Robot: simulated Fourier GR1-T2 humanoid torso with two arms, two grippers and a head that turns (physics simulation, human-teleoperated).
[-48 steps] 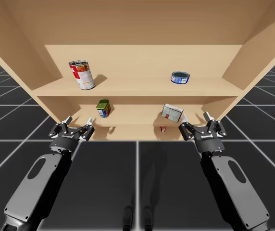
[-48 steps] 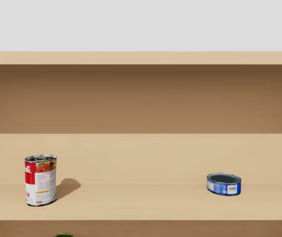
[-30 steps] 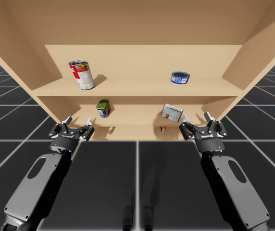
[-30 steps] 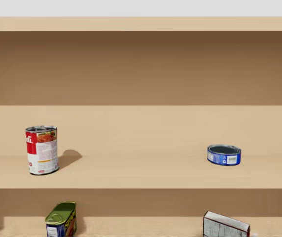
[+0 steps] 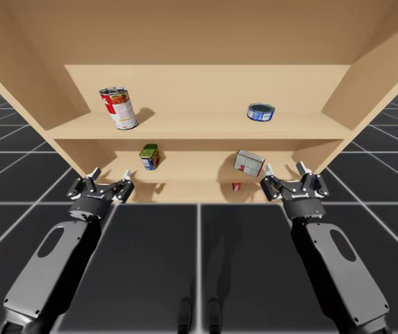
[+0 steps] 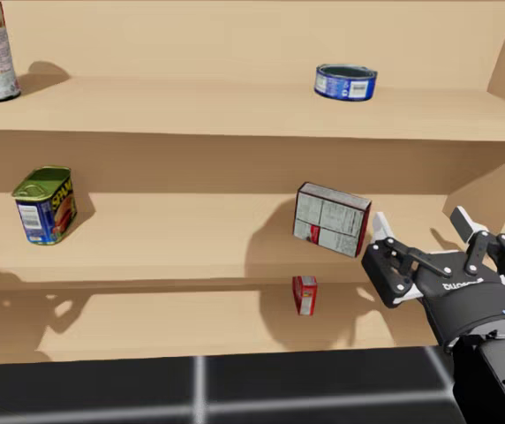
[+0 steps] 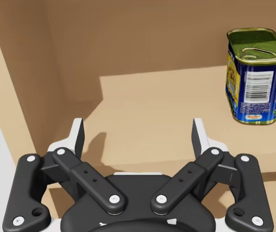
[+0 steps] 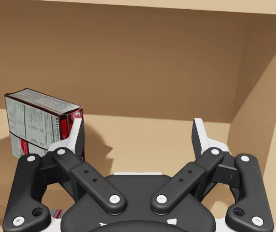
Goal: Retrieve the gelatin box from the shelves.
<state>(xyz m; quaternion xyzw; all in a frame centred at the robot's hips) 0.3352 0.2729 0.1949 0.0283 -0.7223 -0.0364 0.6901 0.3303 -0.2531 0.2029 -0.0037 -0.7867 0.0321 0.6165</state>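
Right hand (image 6: 418, 221) was held with its fingers spread and nothing between them, just beside the grey-faced, red-sided cardboard box (image 6: 332, 219) and clear of it. That box was stood on the middle board of the wooden shelves (image 6: 173, 231). Left hand (image 5: 111, 175), likewise spread, was kept well apart from the box.

Tan shelves (image 5: 206, 126); grey box (image 6: 332, 219), red side; small red box (image 6: 305, 294); blue tin (image 6: 45, 205), green lid; blue flat can (image 6: 346, 81).

Left gripper (image 5: 112, 175) spread wide, right gripper (image 5: 282, 169) likewise
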